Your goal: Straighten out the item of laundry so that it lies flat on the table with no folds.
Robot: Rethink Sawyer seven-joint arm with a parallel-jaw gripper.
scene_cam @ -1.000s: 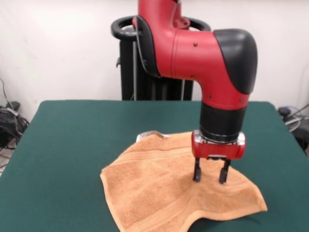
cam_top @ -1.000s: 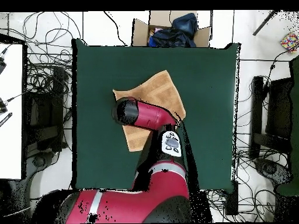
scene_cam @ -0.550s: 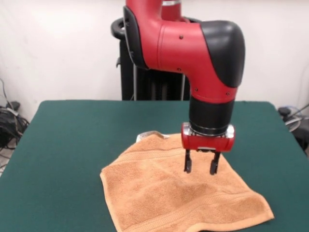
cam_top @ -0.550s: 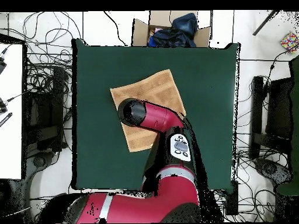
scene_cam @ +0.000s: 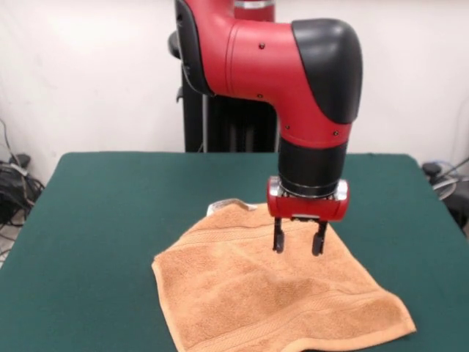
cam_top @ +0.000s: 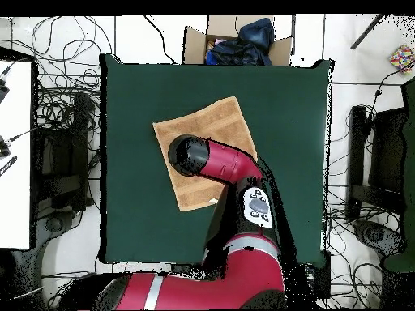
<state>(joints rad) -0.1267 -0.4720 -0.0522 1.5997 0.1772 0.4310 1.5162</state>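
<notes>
We see the small, roughly square orange-tan terry-cloth towel [scene_cam: 275,297] spread out on the dark green felt-like worktop [scene_cam: 110,220], lying a little toward the camera's side of the middle in the front view and turned at an angle to the worktop's edges. Its woven border bands run along two opposite sides, and a small white tag [scene_cam: 227,204] pokes out at the far corner, resting on the green surface. The cloth looks mostly flat, with a soft ripple near the middle and a slightly wavy near edge. Above it we find the red and black arm [scene_cam: 293,81] reaching down, wrist vertical, with the gripper [scene_cam: 299,242] pointing straight at the towel's far half. Its two dark fingers [scene_cam: 278,239] stand apart with a clear gap between them and nothing held; the tips hover well above the cloth, not touching it. In the overhead view the arm [cam_top: 215,162] covers much of the towel [cam_top: 194,129], and a cardboard box [cam_top: 235,40] with dark cloth inside sits on the floor beyond the worktop's far edge.
</notes>
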